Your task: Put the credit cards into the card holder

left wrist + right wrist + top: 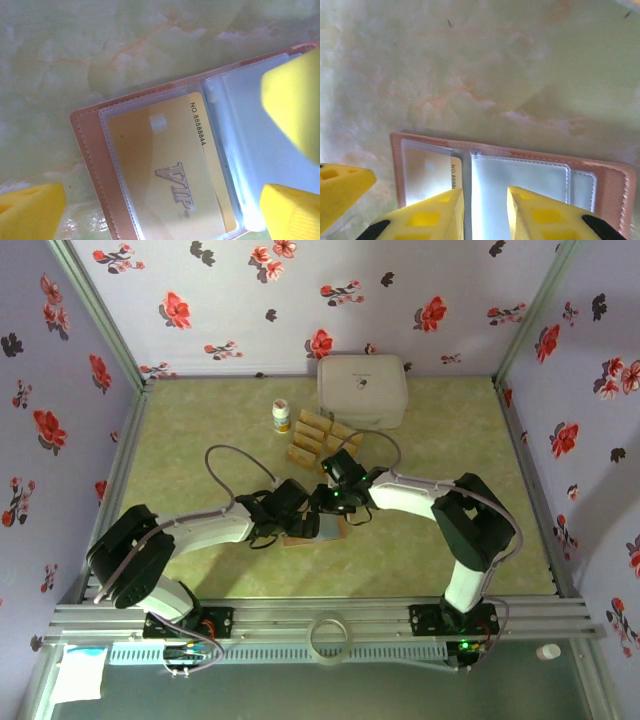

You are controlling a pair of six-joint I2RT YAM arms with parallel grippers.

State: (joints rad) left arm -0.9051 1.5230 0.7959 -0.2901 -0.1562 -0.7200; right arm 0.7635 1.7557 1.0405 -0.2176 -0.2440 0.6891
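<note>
The card holder (92, 150) lies open on the green table, pinkish-tan with clear pockets. One gold credit card (165, 170), marked VIP, sits inside its left pocket. My left gripper (160, 197) hangs wide open over that card, one finger on either side of it. My right gripper (485, 197) is over the holder's (612, 175) middle clear pocket (520, 172), its jaws a narrow gap apart with nothing between them. One of its fingers (295, 95) shows in the left wrist view. From above, both grippers (300, 512) (332, 502) meet over the holder (300, 538). Several loose gold cards (310, 435) lie further back.
A large white rounded box (362, 390) stands at the back of the table. A small white bottle (282, 417) is left of the loose cards. Flowered walls close in the table on three sides.
</note>
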